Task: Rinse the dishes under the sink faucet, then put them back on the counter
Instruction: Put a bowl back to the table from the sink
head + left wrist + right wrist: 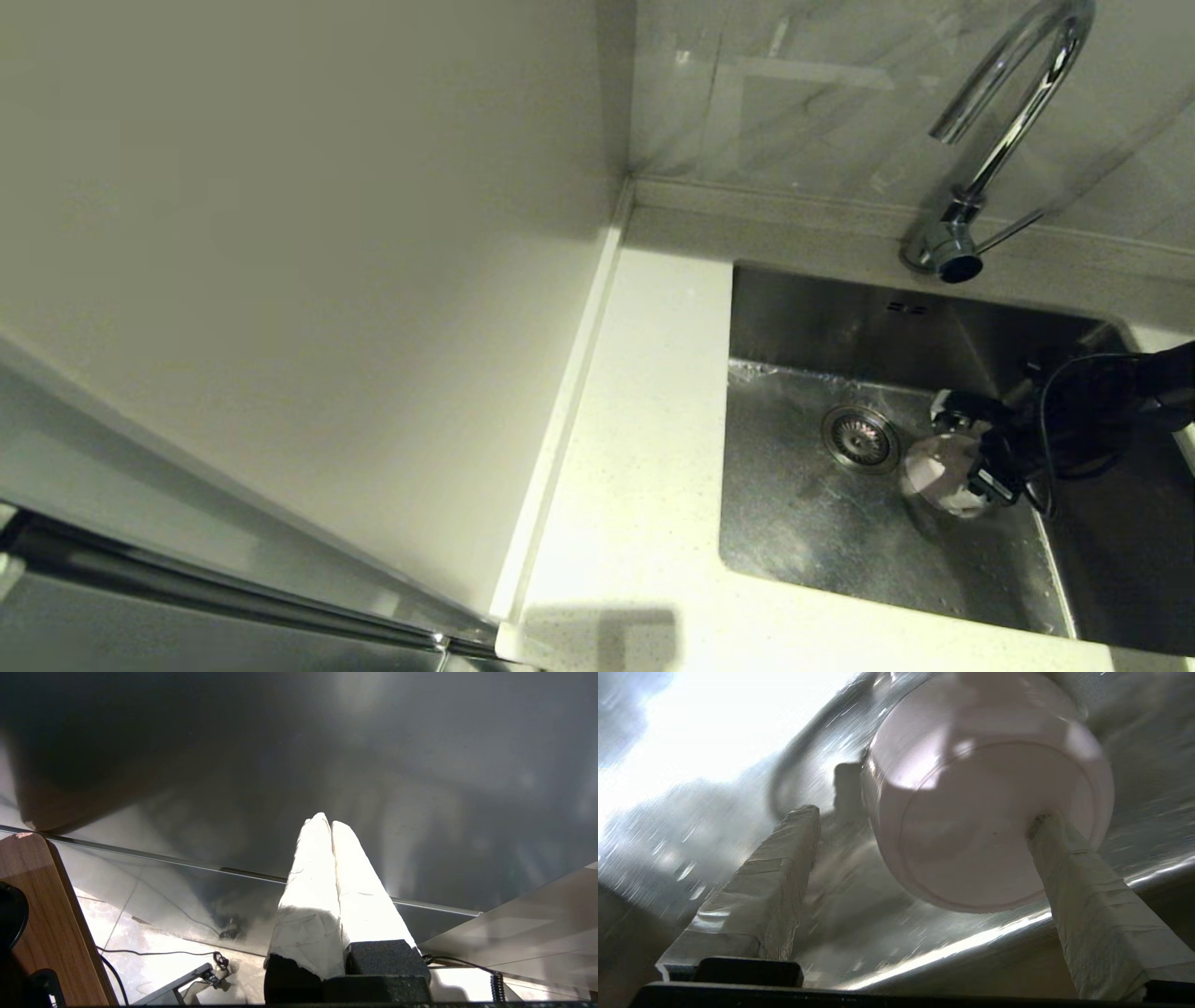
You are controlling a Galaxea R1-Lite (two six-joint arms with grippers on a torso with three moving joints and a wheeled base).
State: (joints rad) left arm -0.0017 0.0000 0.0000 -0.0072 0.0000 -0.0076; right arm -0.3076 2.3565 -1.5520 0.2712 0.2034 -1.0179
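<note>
my right hand (pixel 924 826) sits low inside the sink (pixel 803 523), fingers (pixel 780 868) spread wide. one taped finger lies against the pale pink bowl (pixel 985 807), the other stands apart from it, so nothing is pinched. the bowl rests on the sink floor just beside the drain (pixel 860 437), on the side away from the surface (pixel 644 448). the faucet (pixel 1004 131) rises behind the sink, its spout arching above the back wall. my left hand (pixel 331 826) hangs parked away from the sink, its fingers pressed together, holding nothing. no other bowls show.
</note>
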